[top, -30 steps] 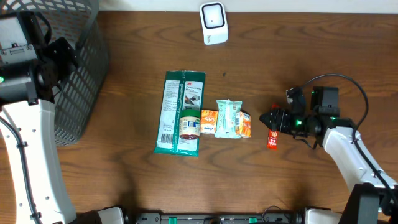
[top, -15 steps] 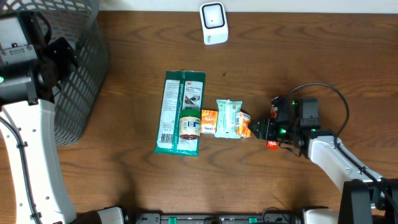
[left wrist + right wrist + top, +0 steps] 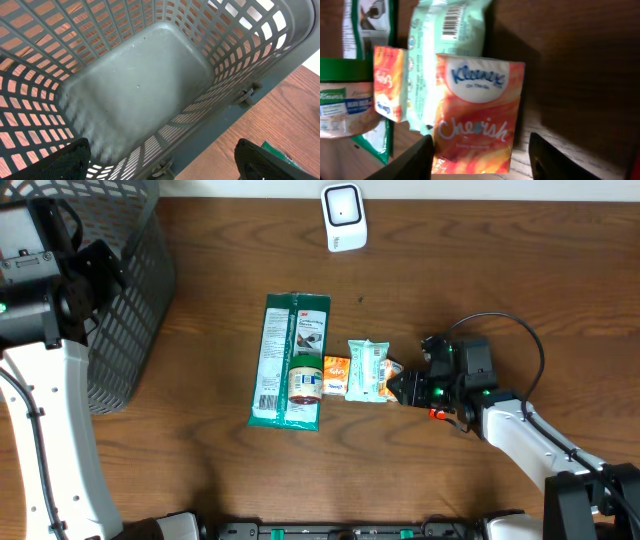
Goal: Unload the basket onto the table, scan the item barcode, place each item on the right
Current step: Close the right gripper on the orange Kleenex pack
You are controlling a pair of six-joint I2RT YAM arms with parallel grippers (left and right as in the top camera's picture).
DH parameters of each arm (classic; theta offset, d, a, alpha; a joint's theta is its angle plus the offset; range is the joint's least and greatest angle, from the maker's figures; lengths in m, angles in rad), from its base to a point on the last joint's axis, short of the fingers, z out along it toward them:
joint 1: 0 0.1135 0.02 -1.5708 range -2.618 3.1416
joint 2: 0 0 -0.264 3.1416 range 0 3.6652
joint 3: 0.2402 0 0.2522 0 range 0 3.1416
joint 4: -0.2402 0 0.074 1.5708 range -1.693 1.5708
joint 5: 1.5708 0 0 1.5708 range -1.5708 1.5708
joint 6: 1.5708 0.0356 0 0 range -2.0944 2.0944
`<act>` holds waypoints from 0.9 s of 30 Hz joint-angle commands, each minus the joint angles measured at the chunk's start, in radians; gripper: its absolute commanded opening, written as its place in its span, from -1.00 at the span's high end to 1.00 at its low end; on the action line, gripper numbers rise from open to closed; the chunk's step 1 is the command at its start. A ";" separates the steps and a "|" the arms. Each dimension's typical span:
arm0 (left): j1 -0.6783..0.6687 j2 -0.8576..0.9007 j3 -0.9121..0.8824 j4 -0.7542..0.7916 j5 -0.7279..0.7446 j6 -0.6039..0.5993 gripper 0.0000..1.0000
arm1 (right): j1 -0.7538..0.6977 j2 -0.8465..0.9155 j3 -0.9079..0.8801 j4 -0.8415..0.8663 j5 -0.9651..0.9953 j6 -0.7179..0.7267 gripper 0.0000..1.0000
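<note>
A row of items lies mid-table: a long green packet (image 3: 288,345), a Knorr jar (image 3: 305,378), a small orange pack (image 3: 336,375), a mint-green pack (image 3: 366,370) with its barcode facing up (image 3: 451,22), and an orange Kleenex tissue pack (image 3: 391,379). My right gripper (image 3: 406,389) stands open at the tissue pack's right end. In the right wrist view the tissue pack (image 3: 477,115) reaches in between the gripper's (image 3: 482,160) fingers, with a gap on the right side. The white scanner (image 3: 343,218) stands at the far edge. My left gripper (image 3: 167,162) hangs open over the basket.
A grey mesh basket (image 3: 125,290) fills the far left corner; its inside (image 3: 135,85) holds nothing. A small red item (image 3: 437,412) lies on the wood under my right arm. The arm's black cable (image 3: 500,320) loops above it.
My right gripper has slid left, away from the small red item, up to the orange tissue pack. The left arm has not moved.
</note>
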 commanded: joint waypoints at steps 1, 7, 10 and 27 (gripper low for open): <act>0.005 -0.001 0.006 -0.001 -0.013 0.010 -0.85 | 0.011 0.028 -0.016 0.008 0.025 0.025 -0.21; 0.005 -0.001 0.006 0.000 -0.013 0.010 -0.85 | 0.011 0.069 -0.016 0.087 -0.130 0.009 -0.22; 0.005 -0.001 0.006 -0.001 -0.013 0.010 -0.85 | 0.011 0.069 -0.016 0.111 -0.195 -0.041 -0.19; 0.005 -0.001 0.006 -0.001 -0.013 0.010 -0.85 | 0.018 0.068 -0.014 0.188 -0.261 -0.074 -0.14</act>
